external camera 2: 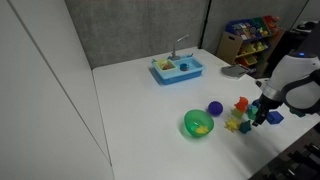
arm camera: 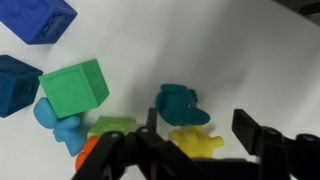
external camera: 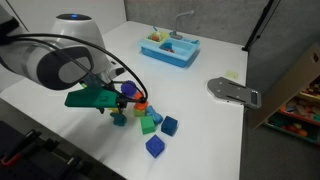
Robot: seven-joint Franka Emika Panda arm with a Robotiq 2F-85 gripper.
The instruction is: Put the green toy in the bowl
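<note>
In the wrist view the dark teal green toy (arm camera: 178, 103) lies on the white table just beyond my fingertips. A yellow toy (arm camera: 196, 143) lies right behind it, between my two fingers. My gripper (arm camera: 200, 130) is open and empty, low over these toys. In both exterior views the gripper (external camera: 112, 106) (external camera 2: 260, 117) hangs over the toy cluster. The round bright green bowl (external camera: 86, 98) (external camera 2: 198, 124) stands beside the cluster with something yellow in it. The bowl is out of the wrist view.
A light-green block (arm camera: 75, 87), two blue cubes (arm camera: 38, 18) (arm camera: 15, 85), a light-blue toy (arm camera: 58, 120) and an orange piece (arm camera: 88, 150) crowd the left. A purple ball (external camera 2: 214, 108) sits near the bowl. A light-blue tub (external camera: 170, 48) stands at the back.
</note>
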